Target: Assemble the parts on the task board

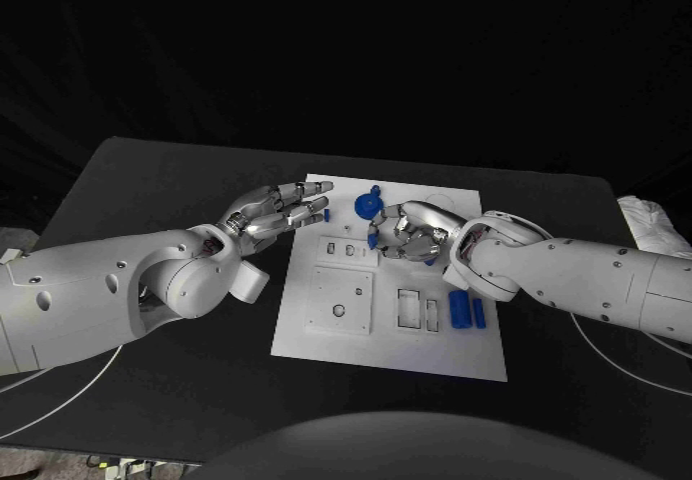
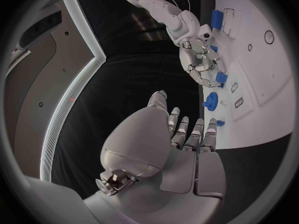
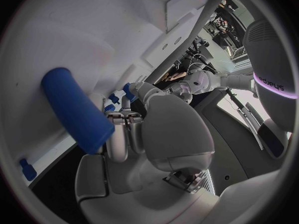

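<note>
The white task board (image 1: 325, 340) lies mid-table. My left hand (image 1: 274, 215) hovers at the board's far left corner with its fingers stretched out and apart, holding nothing; a small blue part (image 1: 329, 214) lies just past its fingertips (image 2: 220, 123). My right hand (image 1: 411, 232) hangs over the board's far middle with its fingers curled down. Its fingertips meet a small blue part (image 1: 374, 240) (image 2: 221, 77), but a grip is not plain. A round blue part (image 1: 369, 203) (image 2: 212, 103) sits between the hands. Two blue cylinders (image 1: 466, 309) lie at the board's right, one also large in the right wrist view (image 3: 74, 109).
The board carries several rectangular recesses (image 1: 340, 298) and slots (image 1: 410, 308) on its near half. Black table (image 1: 159, 180) surrounds the board. A white cloth-like object (image 1: 652, 226) sits at the table's far right edge.
</note>
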You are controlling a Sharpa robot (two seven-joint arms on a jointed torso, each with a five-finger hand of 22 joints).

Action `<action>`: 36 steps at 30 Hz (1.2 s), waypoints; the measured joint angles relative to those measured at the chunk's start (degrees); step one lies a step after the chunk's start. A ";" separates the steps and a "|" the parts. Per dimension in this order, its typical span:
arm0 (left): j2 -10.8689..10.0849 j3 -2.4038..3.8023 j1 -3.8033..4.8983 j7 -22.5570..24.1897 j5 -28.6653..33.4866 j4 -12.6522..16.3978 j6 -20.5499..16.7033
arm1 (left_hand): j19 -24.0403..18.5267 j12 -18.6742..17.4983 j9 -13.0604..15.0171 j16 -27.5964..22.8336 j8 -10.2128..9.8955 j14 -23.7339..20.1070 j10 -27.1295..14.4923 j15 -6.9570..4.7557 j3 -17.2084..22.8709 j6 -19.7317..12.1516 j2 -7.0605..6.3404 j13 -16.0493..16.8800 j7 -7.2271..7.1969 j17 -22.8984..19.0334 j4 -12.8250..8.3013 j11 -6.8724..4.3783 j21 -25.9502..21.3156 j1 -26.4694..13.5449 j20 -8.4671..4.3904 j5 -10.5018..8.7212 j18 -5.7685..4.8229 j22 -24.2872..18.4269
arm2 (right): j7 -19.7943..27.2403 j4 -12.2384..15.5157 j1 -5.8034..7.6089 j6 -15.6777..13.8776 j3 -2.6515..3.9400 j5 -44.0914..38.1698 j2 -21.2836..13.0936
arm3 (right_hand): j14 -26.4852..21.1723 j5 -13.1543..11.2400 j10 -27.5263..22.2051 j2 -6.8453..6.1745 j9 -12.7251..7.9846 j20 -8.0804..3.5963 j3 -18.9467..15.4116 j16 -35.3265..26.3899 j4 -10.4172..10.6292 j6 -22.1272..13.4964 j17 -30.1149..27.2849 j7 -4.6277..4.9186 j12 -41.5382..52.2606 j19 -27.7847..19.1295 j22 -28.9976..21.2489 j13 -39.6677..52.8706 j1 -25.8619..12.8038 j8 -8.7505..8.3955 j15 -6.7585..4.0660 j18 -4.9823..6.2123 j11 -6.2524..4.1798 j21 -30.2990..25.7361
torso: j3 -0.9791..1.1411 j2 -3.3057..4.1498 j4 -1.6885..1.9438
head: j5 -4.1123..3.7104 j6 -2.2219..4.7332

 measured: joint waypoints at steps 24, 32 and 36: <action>-0.05 0.00 -0.18 -0.06 0.00 -0.06 0.04 | 0.00 0.00 0.00 0.00 0.00 0.00 0.00 0.00 0.00 0.00 0.00 0.00 0.00 -0.01 0.00 0.00 0.00 0.00 0.00 0.00 0.01 -0.01 | 1.53 -0.49 0.05 0.83 0.05 -1.02 0.10 | 0.00 -8.71 -0.01 -1.57 -5.65 -0.82 -0.37 -1.34 -0.17 -5.15 -0.01 0.27 0.00 -0.82 -0.02 0.00 -1.61 -6.76 0.41 0.29 0.41 -3.09 | 0.00 -0.01 0.01 | 0.01 0.00; -0.08 0.00 -0.19 -0.09 0.00 -0.07 0.05 | 0.00 0.00 0.00 0.00 0.00 0.00 0.00 0.00 0.00 0.00 0.00 0.00 0.00 -0.01 0.00 0.00 0.00 0.00 0.00 0.00 0.01 -0.01 | 1.71 -0.49 0.05 0.83 0.05 -1.32 0.09 | 0.00 -20.04 0.08 -1.17 -9.16 -0.82 -3.36 -1.68 0.19 -8.05 -0.01 0.28 0.00 -0.82 -0.02 0.00 -2.59 -10.44 0.82 0.25 0.73 -3.09 | -0.01 -0.01 0.01 | 0.07 0.00; -0.11 0.00 -0.20 -0.09 -0.01 -0.08 0.05 | 0.00 0.00 0.00 0.00 0.00 0.00 0.00 0.00 0.00 0.00 0.00 0.00 0.00 -0.02 0.00 0.00 0.00 0.00 0.00 0.00 0.00 -0.02 | 2.14 -0.43 0.00 0.28 -0.01 -1.35 0.02 | 0.01 -23.96 -0.02 -1.08 -10.54 -1.42 -5.25 -2.49 0.81 -8.39 0.03 0.01 0.00 -1.43 -0.02 0.00 -3.43 -11.17 0.82 0.18 0.82 -4.74 | -0.01 0.02 0.01 | 0.16 0.00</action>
